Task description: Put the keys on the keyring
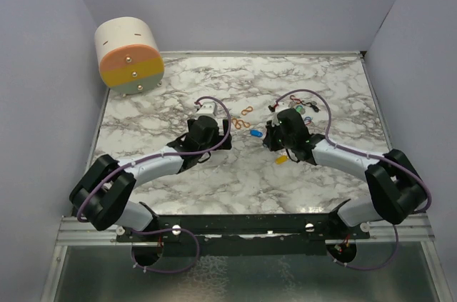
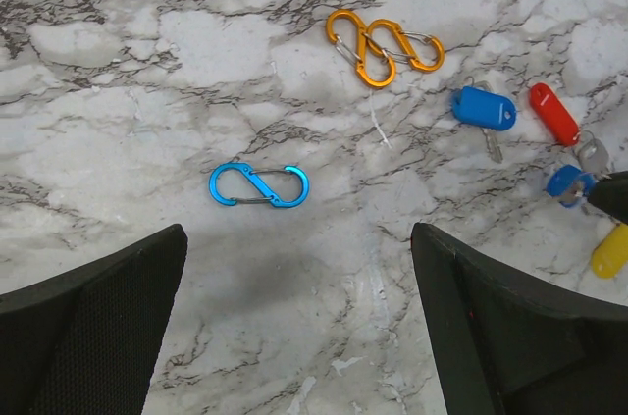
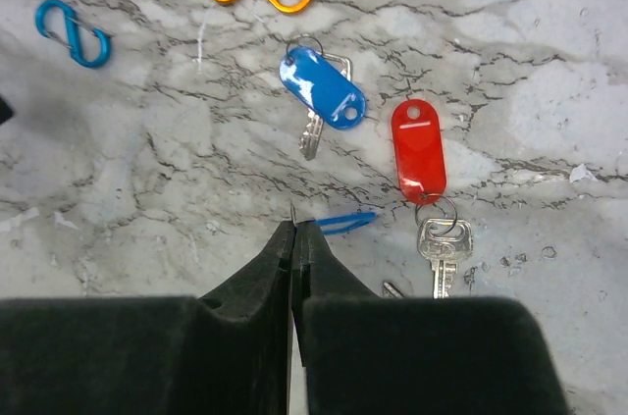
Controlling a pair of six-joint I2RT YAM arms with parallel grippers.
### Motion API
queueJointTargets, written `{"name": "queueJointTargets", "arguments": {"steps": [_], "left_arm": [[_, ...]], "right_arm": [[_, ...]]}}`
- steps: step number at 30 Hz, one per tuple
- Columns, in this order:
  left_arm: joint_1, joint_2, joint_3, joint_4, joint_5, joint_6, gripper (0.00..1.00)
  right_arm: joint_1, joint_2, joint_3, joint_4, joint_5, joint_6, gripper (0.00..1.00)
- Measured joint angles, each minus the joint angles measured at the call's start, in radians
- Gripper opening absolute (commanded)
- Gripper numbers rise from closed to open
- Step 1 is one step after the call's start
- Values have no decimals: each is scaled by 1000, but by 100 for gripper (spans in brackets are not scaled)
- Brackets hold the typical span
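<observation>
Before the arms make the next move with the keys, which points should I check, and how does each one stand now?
1. Left hand is open: ok.
2. Blue clip lies flat and free, ahead of the left hand: ok.
3. Right hand is shut: ok.
4. Right hand really holds the thin blue piece at its tips: cannot tell.
5. Blue-tagged key and red-tagged key lie apart, not overlapping: ok.
</observation>
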Motion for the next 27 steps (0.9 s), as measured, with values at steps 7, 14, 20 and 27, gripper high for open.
{"name": "queueJointTargets", "arguments": {"steps": [7, 14, 20, 27], "left_arm": [[6, 64, 0, -18, -39, -10, 99], [9, 131, 3, -11, -25, -21, 99], [10, 172, 25, 21, 9, -29, 99], [10, 237, 77, 61, 34, -31, 99]], "right_arm": [[0, -93, -26, 21, -1, -2, 1], [4, -133, -41, 21, -2, -7, 1], [5, -143, -42, 21, -2, -8, 1], [5, -143, -43, 21, -2, -8, 1]]}}
